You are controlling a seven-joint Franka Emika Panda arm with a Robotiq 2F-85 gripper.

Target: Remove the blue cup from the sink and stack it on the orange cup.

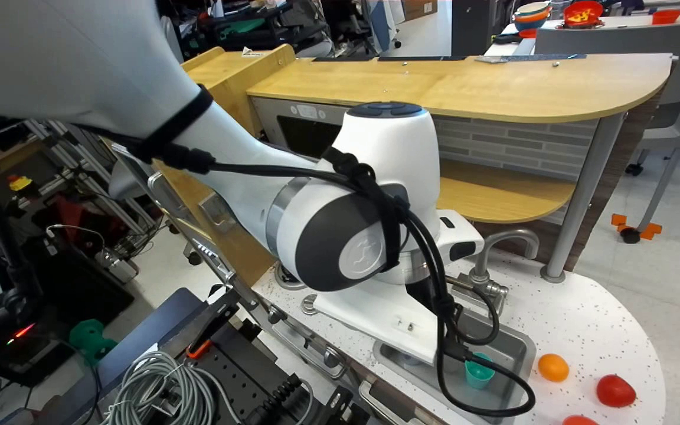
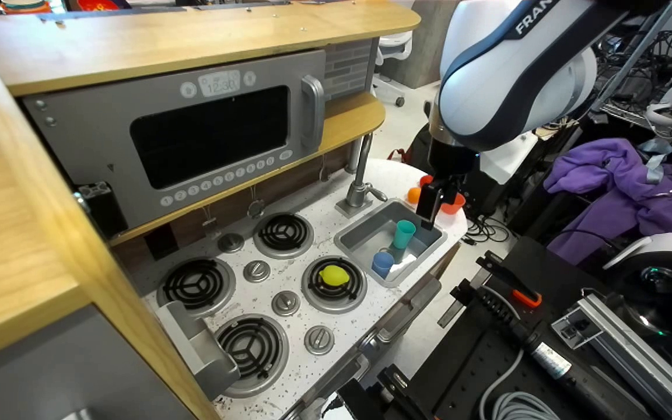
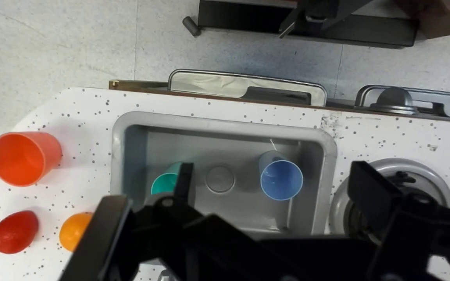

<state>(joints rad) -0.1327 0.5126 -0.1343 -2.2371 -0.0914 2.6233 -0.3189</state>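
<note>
White, flecked with dark specks and rounded at its right end, the toy kitchen counter [image 2: 397, 178] carries four burners [image 2: 283, 234] with black coils on the left, and four silver knobs [image 2: 285, 303] run from far to near between the left pair and the right pair. Right of these the grey sink [image 3: 225, 124] is set in, a silver faucet [image 2: 357, 192] fixed at its far side. Past the sink, an orange cup [image 2: 454, 204] stands upright near; farther back sit an orange ball [image 1: 553, 368] just beside the rim and a red rounded item [image 1: 616, 391] to its right

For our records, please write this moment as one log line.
gripper: open, empty, above sink; blue cup: in sink; orange cup: on counter; stacking: pending
</note>
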